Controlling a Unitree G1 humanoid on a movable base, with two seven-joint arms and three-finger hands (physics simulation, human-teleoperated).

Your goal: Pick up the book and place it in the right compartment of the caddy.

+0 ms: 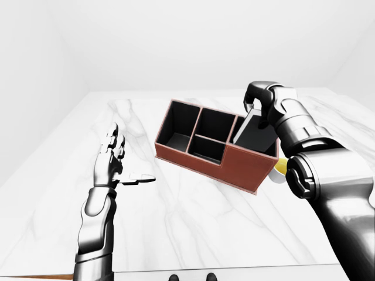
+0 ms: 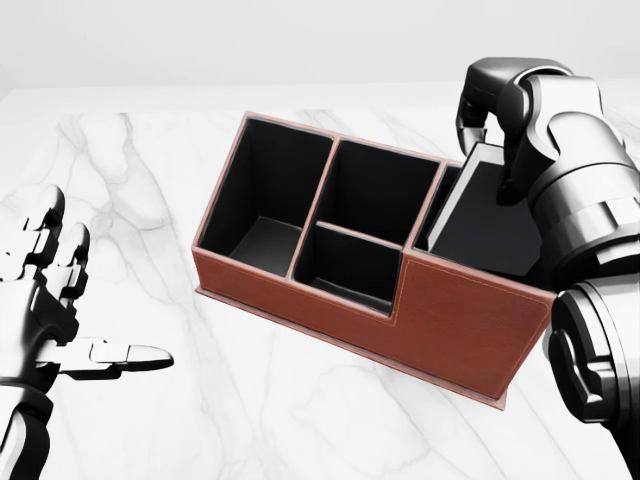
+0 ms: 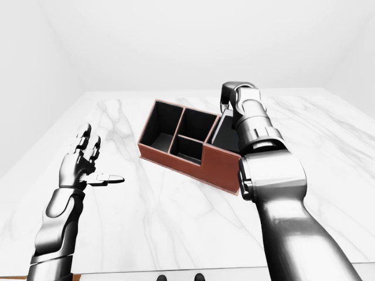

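One marble table (image 2: 250, 420), white with grey veining, carrying everything else.

One caddy (image 2: 380, 290): brown leather outside, black lining. It sits skewed on the table, long side running from upper left to lower right in the head view. Four compartments counted: one full-depth at the caddy's left end, two smaller in the middle (upper and lower, split by a divider), one large at the right end with taller walls.

Two arms, two hands.

One book (image 2: 485, 215), dark grey/black, flat slab. It's inside the caddy's right compartment, lower edge down below the rim, upper end sticking out above it. Long axis stands steeply, leaning so the top tips toward the upper right of the head view; broad face is toward the camera. Cannot tell whether the bottom edge has reached the compartment floor.

Right hand (image 2: 495, 130): above the caddy's right compartment, fingers curled over the book's top edge, clamped on it.

Left hand (image 2: 45, 300): well to the left of the caddy, above the table, touching nothing. Fingers spread and pointing up, thumb stuck out horizontally toward the caddy.

One small yellow object (image 1: 280, 167) shows just past the caddy's right end in the left-eye view, mostly hidden by the right arm; can't identify it.
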